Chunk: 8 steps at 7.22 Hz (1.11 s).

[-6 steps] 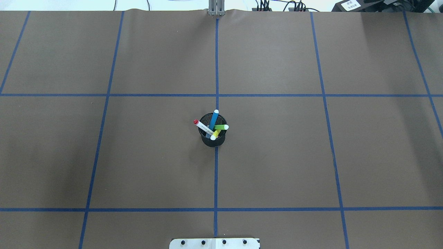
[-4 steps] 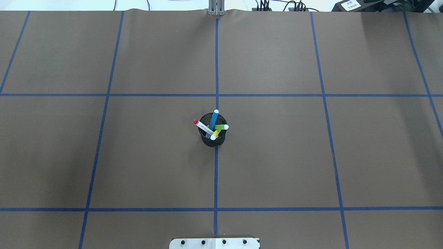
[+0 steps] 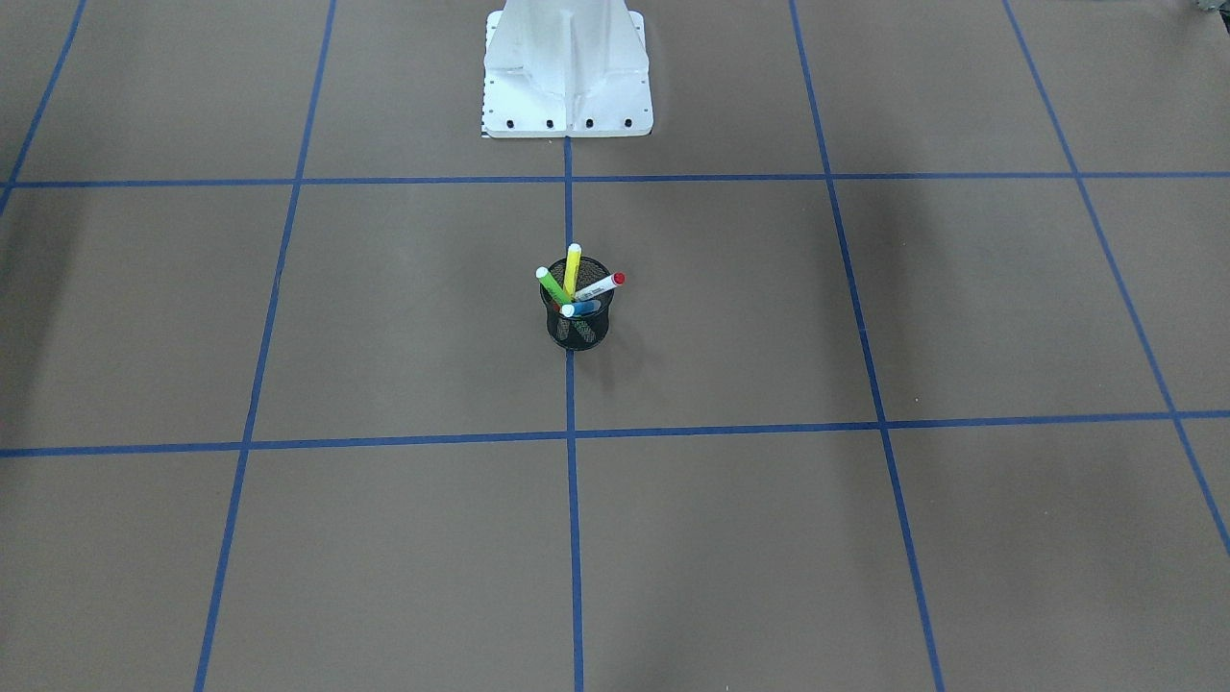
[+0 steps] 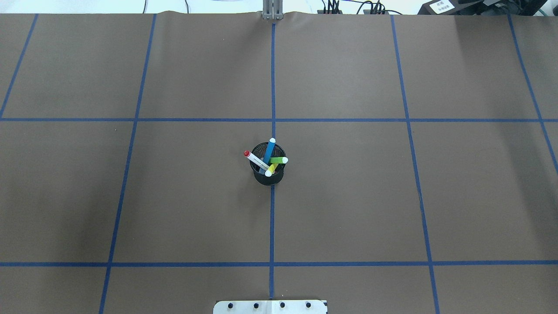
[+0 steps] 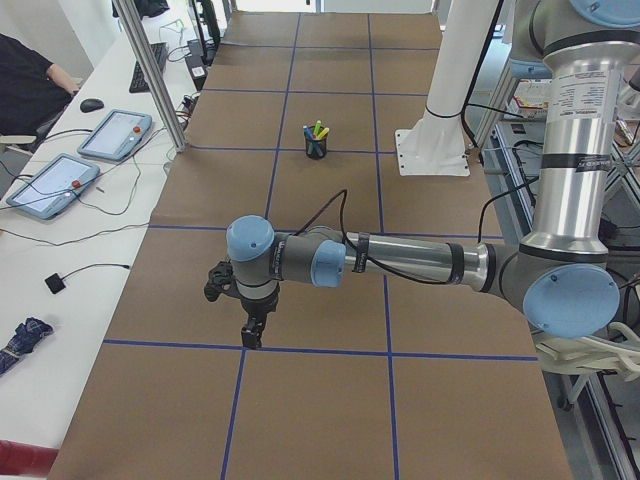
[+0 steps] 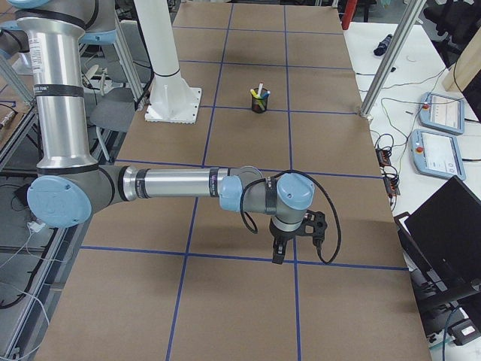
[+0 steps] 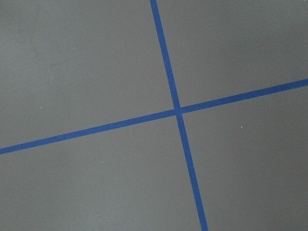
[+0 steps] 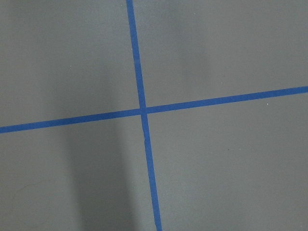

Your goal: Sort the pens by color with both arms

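All four pens sit in the black mesh cup [image 4: 268, 178] at the middle of the bench [image 4: 174, 205], none sorted yet. The cup stands upright on the centre tape line [image 4: 273, 87], well apart from every edge. The blue pen [image 4: 269, 151] leans toward the far edge, the green pen [image 4: 278, 160] toward the right end, and the yellow pen [image 4: 271, 169] toward the robot-side edge. The white pen [image 4: 256, 161], red-tipped, leans toward the left end. The pens cross each other inside the cup, pale caps up. The left arm [image 5: 400, 262] stretches out low over the bench near the left end, with the left gripper [image 5: 250, 341] pointing straight down above a tape crossing. The right arm [image 6: 173, 183] mirrors that near the right end, with the right gripper [image 6: 278, 258] also pointing down over a crossing. Both grippers are well apart from the cup and hold nothing visible. Only the side cameras catch them, so whether the fingers are spread or pressed together cannot be told. Both wrist cameras show only brown bench cover and a blue tape cross. The white pedestal [image 3: 567, 67] sits at the robot-side edge, in line with the cup.
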Each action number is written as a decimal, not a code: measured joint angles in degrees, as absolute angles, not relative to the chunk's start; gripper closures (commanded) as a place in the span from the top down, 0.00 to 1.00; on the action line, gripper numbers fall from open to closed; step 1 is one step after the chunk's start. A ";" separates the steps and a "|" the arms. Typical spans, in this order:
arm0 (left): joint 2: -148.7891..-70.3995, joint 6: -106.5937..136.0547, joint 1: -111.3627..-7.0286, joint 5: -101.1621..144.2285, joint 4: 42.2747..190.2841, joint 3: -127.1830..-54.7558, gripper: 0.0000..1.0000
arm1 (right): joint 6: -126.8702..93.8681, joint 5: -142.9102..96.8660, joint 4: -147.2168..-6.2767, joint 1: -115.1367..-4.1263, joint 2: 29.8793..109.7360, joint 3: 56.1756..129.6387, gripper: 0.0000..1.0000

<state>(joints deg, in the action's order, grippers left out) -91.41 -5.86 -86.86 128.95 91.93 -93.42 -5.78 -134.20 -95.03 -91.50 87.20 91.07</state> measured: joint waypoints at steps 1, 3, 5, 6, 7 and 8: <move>-91.42 -5.73 -86.84 128.89 91.93 -93.43 1.00 | -5.74 -134.23 -95.01 -91.47 87.13 91.20 1.00; -91.68 -5.64 -86.78 128.66 91.97 -93.30 1.00 | -5.77 -134.47 -95.04 -91.19 86.79 91.61 1.00; -92.16 -5.63 -86.73 128.63 91.96 -93.63 1.00 | -6.03 -134.55 -95.07 -90.71 86.69 93.42 1.00; -92.38 -5.60 -86.64 128.79 92.03 -94.10 1.00 | -6.27 -134.24 -95.07 -89.22 86.33 94.70 1.00; -92.64 -5.57 -86.56 128.95 92.06 -94.70 1.00 | -6.41 -133.21 -95.27 -86.45 84.96 95.59 1.00; -92.83 -5.55 -86.49 129.05 92.02 -95.35 1.00 | -6.52 -131.89 -95.83 -83.46 82.39 96.15 1.00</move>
<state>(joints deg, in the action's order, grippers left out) -92.83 -5.55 -86.49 129.05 92.02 -95.35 -6.52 -131.89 -95.83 -83.46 82.39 96.15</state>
